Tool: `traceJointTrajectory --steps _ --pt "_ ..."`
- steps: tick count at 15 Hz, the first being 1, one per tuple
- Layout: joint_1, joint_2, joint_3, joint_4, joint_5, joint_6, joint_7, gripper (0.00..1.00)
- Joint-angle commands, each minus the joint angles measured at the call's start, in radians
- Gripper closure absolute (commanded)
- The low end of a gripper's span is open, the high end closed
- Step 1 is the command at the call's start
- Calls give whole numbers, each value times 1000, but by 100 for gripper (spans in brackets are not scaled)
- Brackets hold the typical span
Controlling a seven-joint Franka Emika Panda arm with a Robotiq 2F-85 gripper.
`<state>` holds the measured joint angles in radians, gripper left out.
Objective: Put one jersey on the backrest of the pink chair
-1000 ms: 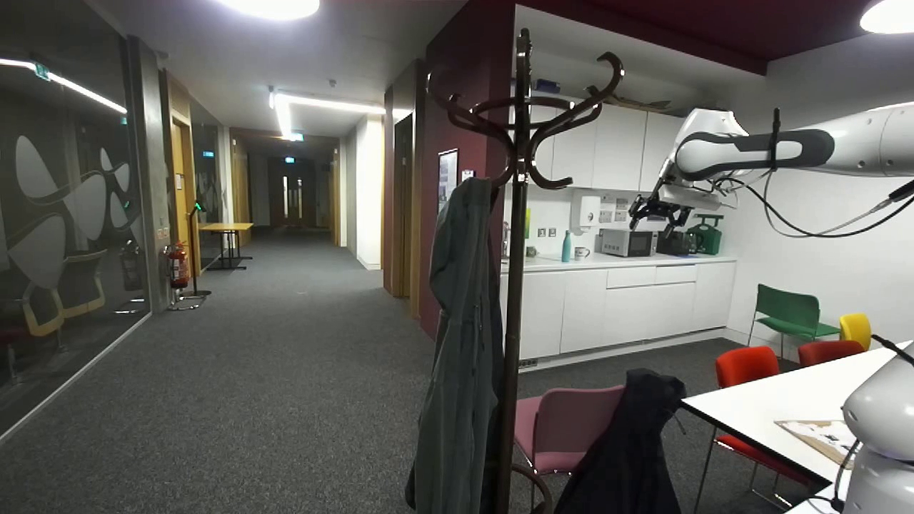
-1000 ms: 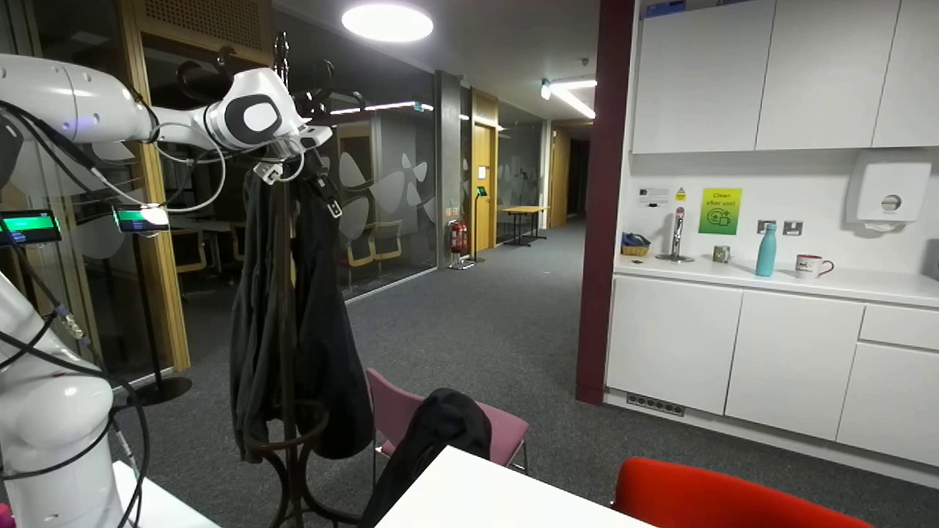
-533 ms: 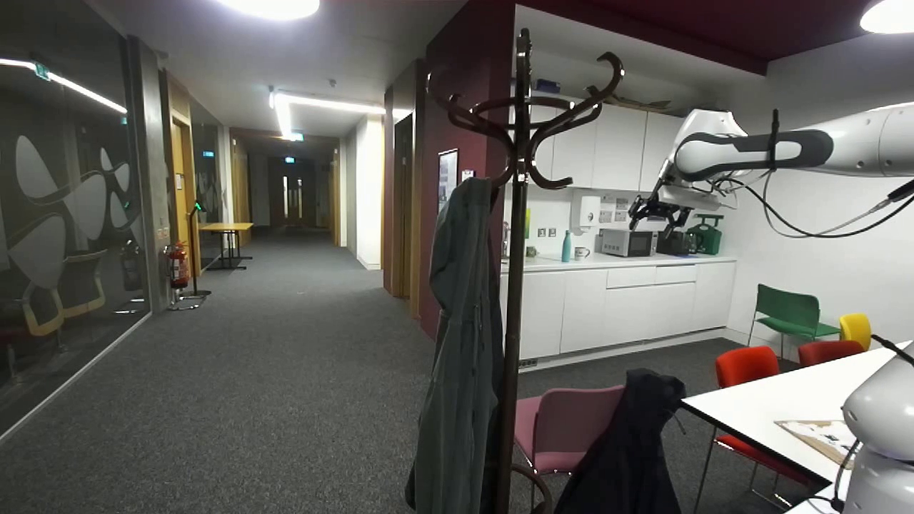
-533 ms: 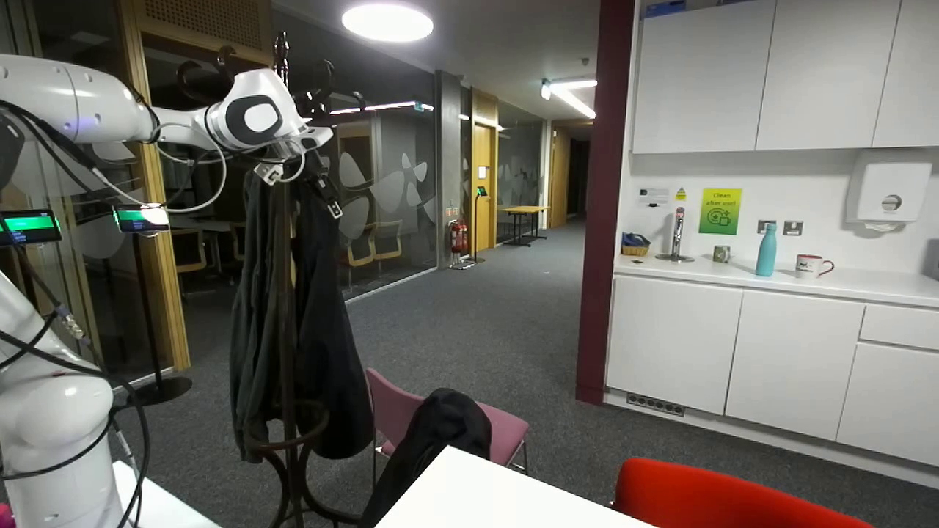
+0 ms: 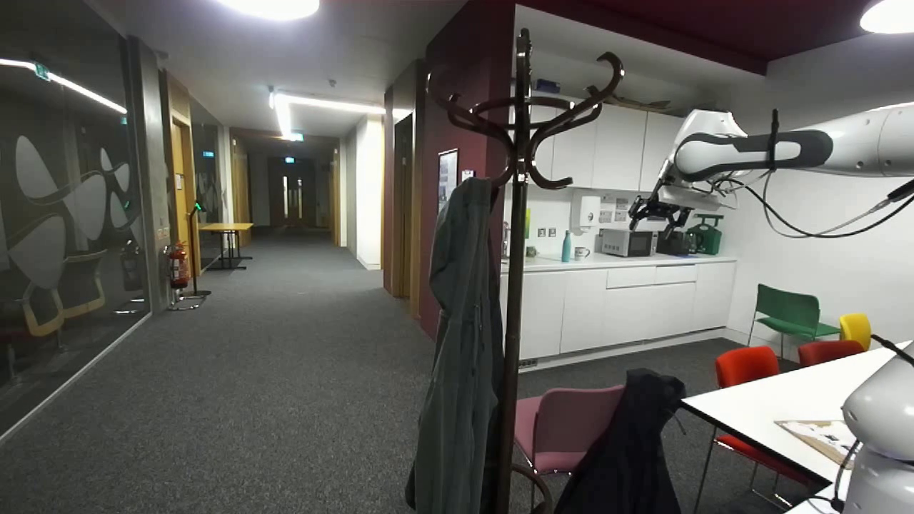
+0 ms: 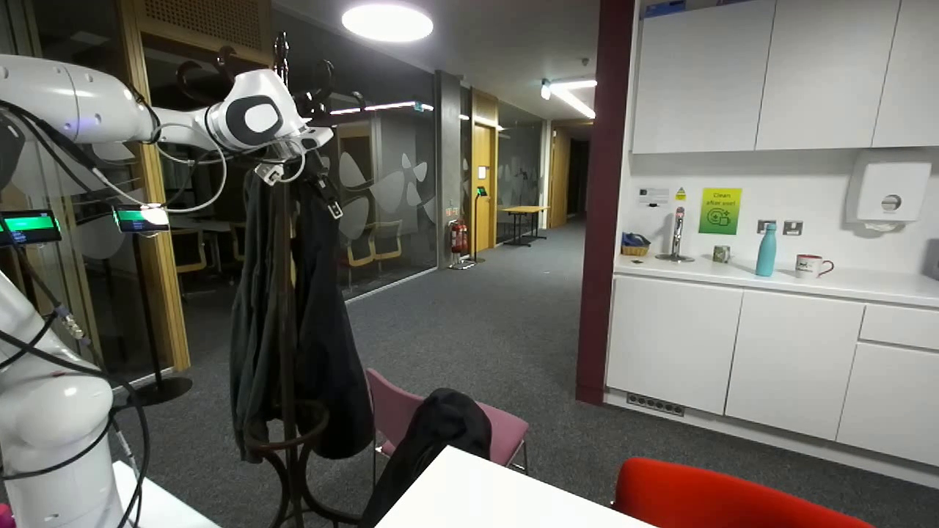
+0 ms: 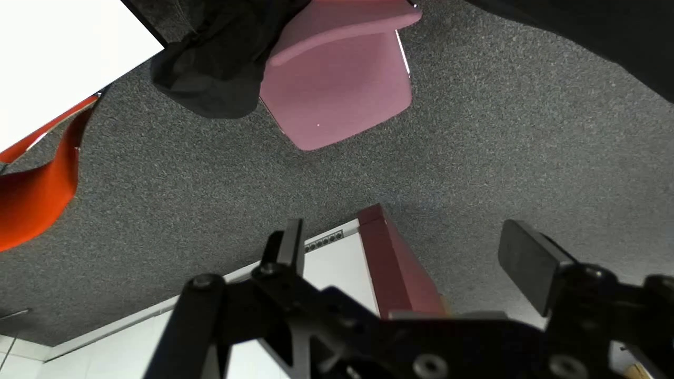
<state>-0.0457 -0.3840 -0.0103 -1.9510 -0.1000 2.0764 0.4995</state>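
The gripper (image 7: 408, 255) is released, its fingers (image 7: 529, 266) wide apart, high above the floor (image 7: 210, 184). Lower down, in the wrist view, is one pink chair (image 7: 337, 89); the one jersey (image 7: 216, 79) hangs over an end of its backrest (image 5: 582, 421), bunched end up, long axis running steeply down. In an exterior view the table (image 6: 506, 502) hides part of it. Near the chair, two dark coats (image 6: 330, 315) hang lengthwise from one rack (image 5: 514, 285). By the table stand two red chairs (image 5: 747, 365); farther off, one green chair (image 5: 789, 312) and one yellow chair (image 5: 855, 330). The counter (image 6: 880, 282) bears one bottle (image 6: 766, 251) and two mugs (image 6: 808, 265).
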Motion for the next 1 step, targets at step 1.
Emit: traceJointTrajectory --steps 1 --pt "-27 1 21 3 12 -1 -9 0"
